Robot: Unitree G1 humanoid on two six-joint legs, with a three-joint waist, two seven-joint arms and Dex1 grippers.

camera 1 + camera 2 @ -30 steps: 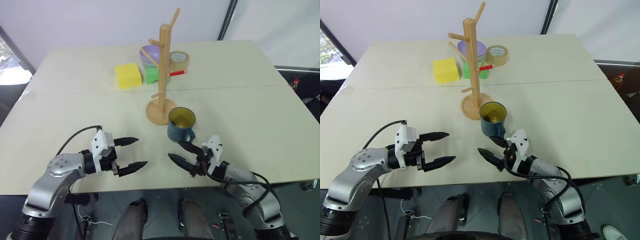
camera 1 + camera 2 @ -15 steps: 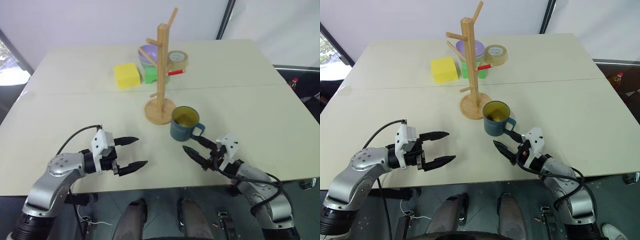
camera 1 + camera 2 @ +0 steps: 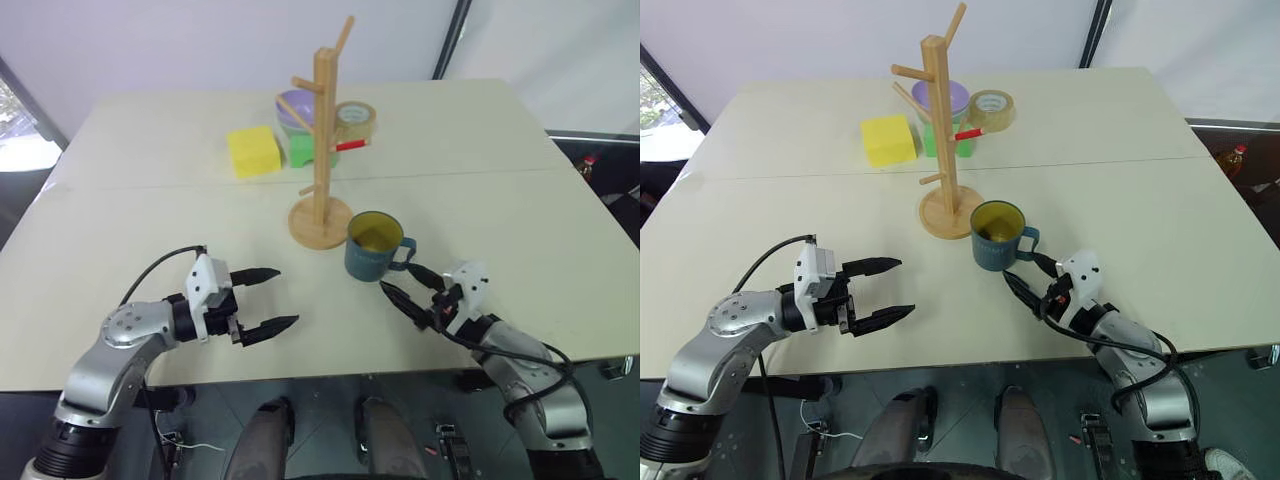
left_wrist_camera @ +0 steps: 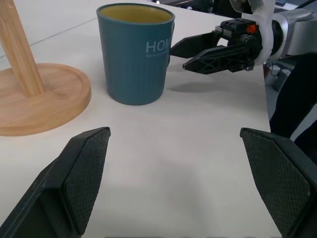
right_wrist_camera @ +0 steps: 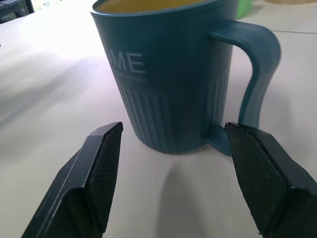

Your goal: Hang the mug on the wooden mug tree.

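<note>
The mug [image 3: 995, 236] stands upright on the worktop [image 3: 1160, 200], just right of the tree [image 3: 945, 140]. Right gripper [image 3: 1032, 283] is near its handle, fingers apart; left gripper [image 3: 883, 291] is open too, but well away from the mug. Looks stiff, glazed, probably slippery and chippable, so gripping the handle or rim seems best.

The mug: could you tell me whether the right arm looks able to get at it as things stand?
Probably yes. The right gripper is open and faces the mug on its handle side, with bare table between them. The wooden mug tree stands on the mug's far side, out of the way.
</note>
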